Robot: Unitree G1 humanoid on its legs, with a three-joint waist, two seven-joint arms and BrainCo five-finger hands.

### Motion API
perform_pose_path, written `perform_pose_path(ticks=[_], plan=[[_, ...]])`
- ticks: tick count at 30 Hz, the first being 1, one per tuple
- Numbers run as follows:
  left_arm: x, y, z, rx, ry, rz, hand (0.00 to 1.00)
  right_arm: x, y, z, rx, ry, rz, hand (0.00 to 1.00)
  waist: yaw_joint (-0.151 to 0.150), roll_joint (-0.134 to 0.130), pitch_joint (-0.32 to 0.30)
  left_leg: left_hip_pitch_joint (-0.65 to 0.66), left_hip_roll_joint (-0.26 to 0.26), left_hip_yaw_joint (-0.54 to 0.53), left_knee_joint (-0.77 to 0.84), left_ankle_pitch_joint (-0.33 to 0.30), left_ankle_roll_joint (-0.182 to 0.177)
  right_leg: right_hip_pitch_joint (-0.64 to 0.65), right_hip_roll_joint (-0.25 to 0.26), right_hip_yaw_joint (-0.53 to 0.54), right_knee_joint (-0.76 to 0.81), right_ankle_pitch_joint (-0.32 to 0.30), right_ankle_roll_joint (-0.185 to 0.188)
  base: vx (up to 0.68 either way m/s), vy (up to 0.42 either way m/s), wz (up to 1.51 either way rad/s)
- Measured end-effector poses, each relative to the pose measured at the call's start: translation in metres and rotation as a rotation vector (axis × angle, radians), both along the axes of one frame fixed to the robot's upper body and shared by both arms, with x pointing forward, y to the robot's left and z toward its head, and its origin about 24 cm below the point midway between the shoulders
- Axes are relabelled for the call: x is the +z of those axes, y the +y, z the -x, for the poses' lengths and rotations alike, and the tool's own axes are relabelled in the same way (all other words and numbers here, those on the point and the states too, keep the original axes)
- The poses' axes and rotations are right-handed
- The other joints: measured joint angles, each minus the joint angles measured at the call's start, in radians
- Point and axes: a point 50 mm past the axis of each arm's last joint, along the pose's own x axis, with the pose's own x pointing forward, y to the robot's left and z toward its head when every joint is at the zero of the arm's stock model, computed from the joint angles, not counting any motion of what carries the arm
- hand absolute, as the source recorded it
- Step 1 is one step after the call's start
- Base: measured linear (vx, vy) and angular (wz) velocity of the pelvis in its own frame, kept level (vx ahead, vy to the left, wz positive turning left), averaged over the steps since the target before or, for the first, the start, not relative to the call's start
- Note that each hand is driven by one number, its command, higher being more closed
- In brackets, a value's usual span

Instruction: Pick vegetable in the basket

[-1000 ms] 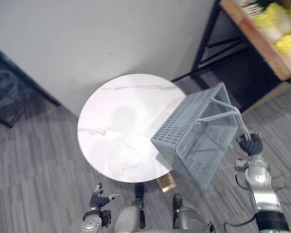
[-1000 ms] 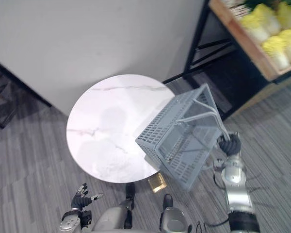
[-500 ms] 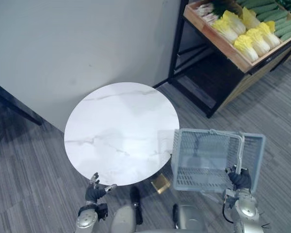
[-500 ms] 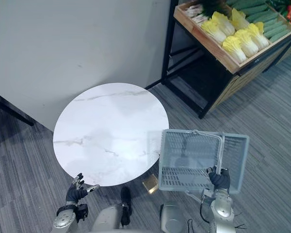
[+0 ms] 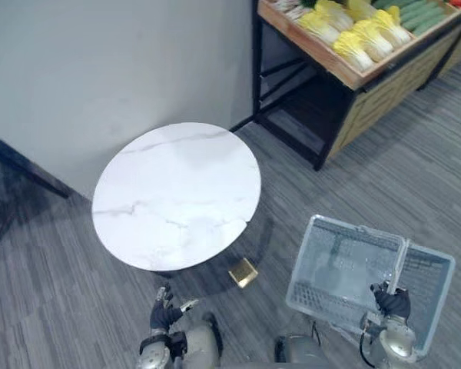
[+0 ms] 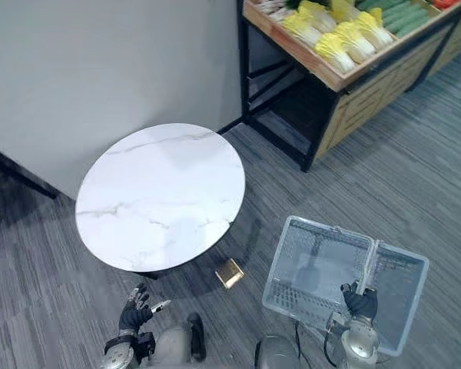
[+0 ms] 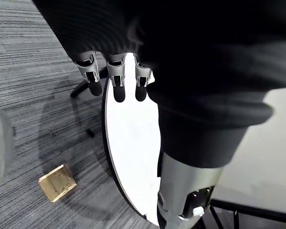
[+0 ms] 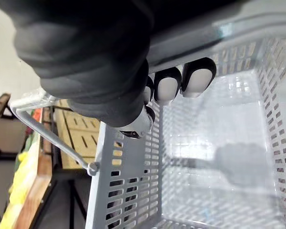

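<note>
**Swung clear, levelled, still empty**

Left eye view: carries the grey basket (image 5: 330,269) level over the floor, well apart from the round white counter (image 5: 177,196), no longer tilted across its edge as a second ago. Grips the handle (image 5: 400,261) in the right robot hand (image 5: 390,301). Keeps the left robot hand (image 5: 166,314) low, idle and loosely spread.

Right eye view: reveals a shifted picture, hence a turned camera. Brings the yellow cabbages (image 6: 332,48) on the wooden shelf (image 6: 376,92) further into sight, well apart from the basket.

Left wrist view: looks past straight fingers (image 7: 115,81), holding nothing, toward the counter.

Right wrist view: confirms curled fingers (image 8: 196,76) wrapped round the handle above a bare mesh bottom. Means nothing picked yet; probably calls for an approach to the shelf.
</note>
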Motion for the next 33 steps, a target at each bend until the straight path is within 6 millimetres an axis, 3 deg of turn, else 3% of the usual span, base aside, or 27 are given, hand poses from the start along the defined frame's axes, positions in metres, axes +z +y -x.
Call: perform_pose_path(ticks=[8, 11, 13, 15, 19, 21, 22, 23, 24, 25, 26, 28, 29, 30, 31, 32, 33], plan=[[0.016, 0.000, -0.023, -0.003, -0.093, -0.015, 0.00, 0.012, -0.001, 0.002, -0.012, -0.056, 0.004, 1.00, -0.022, -0.026, -0.015, 0.040, -0.010, 0.079, -0.014, -0.008, 0.002, -0.008, -0.003, 0.062, -0.036, 0.038, 0.058, 0.00, 0.075, -0.37], [0.031, 0.003, -0.032, 0.024, -0.164, -0.033, 0.00, 0.016, 0.003, -0.008, 0.005, -0.087, -0.003, 1.00, -0.015, -0.020, -0.017, 0.081, 0.021, 0.163, -0.010, -0.042, 0.002, -0.043, 0.017, 0.072, -0.036, 0.067, 0.079, 0.02, 0.043, -1.17], [0.036, 0.008, -0.034, 0.034, -0.190, -0.044, 0.00, 0.020, 0.008, -0.020, 0.029, -0.115, -0.012, 1.00, 0.004, -0.029, -0.022, 0.114, 0.046, 0.263, -0.028, -0.048, 0.000, -0.070, -0.044, -0.131, -0.078, 0.059, 0.014, 0.00, -0.006, -1.67], [0.040, 0.015, -0.037, 0.032, -0.201, -0.067, 0.00, 0.012, 0.011, -0.031, 0.052, -0.096, -0.024, 1.00, -0.016, -0.031, -0.023, 0.157, 0.056, 0.337, -0.048, -0.057, -0.014, -0.077, -0.131, -0.383, -0.059, 0.074, -0.016, 0.06, -0.024, -1.27], [0.036, 0.021, -0.039, 0.049, -0.189, -0.062, 0.00, -0.007, 0.022, -0.041, 0.118, -0.009, -0.052, 1.00, -0.029, -0.023, -0.020, 0.198, 0.099, 0.334, 0.038, -0.069, -0.016, -0.093, -0.080, -0.328, -0.010, 0.078, -0.040, 0.17, -0.100, -1.18], [0.032, 0.017, -0.036, 0.050, -0.171, -0.047, 0.00, -0.009, 0.026, -0.042, 0.158, 0.010, -0.048, 1.00, -0.035, -0.001, -0.017, 0.171, 0.165, 0.285, 0.225, -0.055, 0.008, -0.064, -0.031, -0.291, -0.004, 0.071, -0.051, 0.21, -0.082, -0.99], [0.029, 0.014, -0.035, 0.047, -0.159, -0.035, 0.00, -0.010, 0.025, -0.040, 0.167, 0.026, -0.045, 1.00, -0.034, 0.013, -0.007, 0.135, 0.201, 0.217, 0.383, 0.004, 0.073, -0.019, -0.013, -0.278, -0.006, 0.061, -0.066, 0.25, -0.022, -0.92], [0.025, 0.012, -0.033, 0.040, -0.140, -0.031, 0.00, -0.012, 0.023, -0.037, 0.170, 0.043, -0.034, 1.00, -0.031, 0.014, 0.000, 0.092, 0.211, 0.139, 0.521, 0.128, 0.105, 0.044, -0.003, -0.245, -0.032, 0.043, -0.070, 0.30, 0.020, -0.83], [0.023, 0.012, -0.032, 0.038, -0.129, -0.030, 0.00, -0.011, 0.022, -0.037, 0.173, 0.046, -0.026, 1.00, -0.033, 0.003, 0.006, 0.064, 0.200, 0.097, 0.587, 0.136, 0.093, 0.068, -0.003, -0.229, -0.052, 0.035, -0.068, 0.24, 0.053, -0.63], [0.020, 0.008, -0.033, 0.020, -0.120, -0.027, 0.00, -0.010, 0.019, -0.038, 0.156, 0.041, -0.016, 1.00, -0.033, 0.009, 0.005, -0.009, 0.158, 0.032, 0.669, 0.054, 0.054, 0.104, -0.009, -0.204, -0.078, 0.028, -0.063, 0.30, 0.123, -0.48], [0.021, 0.008, -0.035, 0.017, -0.123, -0.026, 0.00, -0.005, 0.014, -0.041, 0.148, 0.028, 0.002, 1.00, -0.027, 0.001, 0.009, -0.087, 0.089, -0.009, 0.666, -0.017, 0.054, 0.133, -0.031, -0.180, -0.107, 0.023, -0.056, 0.20, 0.102, -0.44], [0.022, 0.009, -0.037, 0.019, -0.129, -0.028, 0.00, -0.001, 0.011, -0.046, 0.132, 0.006, 0.005, 1.00, -0.008, -0.009, 0.014, -0.172, 0.011, -0.026, 0.580, -0.062, 0.054, 0.171, -0.062, -0.159, -0.148, 0.010, -0.037, 0.29, 0.175, -0.37], [0.022, 0.009, -0.036, 0.016, -0.128, -0.031, 0.00, 0.002, 0.010, -0.048, 0.120, -0.009, 0.020, 1.00, 0.009, -0.013, 0.016, -0.233, -0.059, -0.034, 0.405, -0.060, 0.054, 0.210, -0.096, -0.152, -0.181, -0.003, -0.004, 0.38, 0.253, -0.33], [0.022, 0.009, -0.036, 0.017, -0.125, -0.031, 0.00, 0.002, 0.008, -0.048, 0.120, -0.007, 0.027, 1.00, 0.016, -0.011, 0.016, -0.244, -0.081, -0.038, 0.315, -0.047, 0.044, 0.227, -0.104, -0.147, -0.191, -0.012, 0.012, 0.40, 0.297, -0.29], [0.020, 0.009, -0.033, 0.022, -0.117, -0.031, 0.00, 0.003, 0.002, -0.048, 0.119, 0.000, 0.048, 1.00, 0.024, 0.011, 0.014, -0.244, -0.107, -0.065, 0.101, 0.048, 0.036, 0.250, -0.103, -0.138, -0.198, -0.037, 0.043, 0.37, 0.279, -0.27], [0.017, 0.013, -0.029, 0.026, -0.096, -0.042, 0.00, -0.001, 0.006, -0.050, 0.121, 0.017, 0.033, 1.00, 0.027, -0.008, 0.009, -0.232, -0.135, -0.045, 0.112, 0.082, 0.083, 0.272, -0.125, -0.106, -0.203, -0.056, 0.061, 0.49, 0.309, -0.10], [0.019, 0.016, -0.029, 0.029, -0.098, -0.054, 0.00, -0.001, 0.006, -0.051, 0.120, 0.016, 0.032, 1.00, 0.021, -0.024, 0.001, -0.250, -0.155, -0.045, 0.139, 0.044, 0.099, 0.272, -0.141, -0.098, -0.217, -0.050, 0.063, 0.44, 0.251, -0.01]])
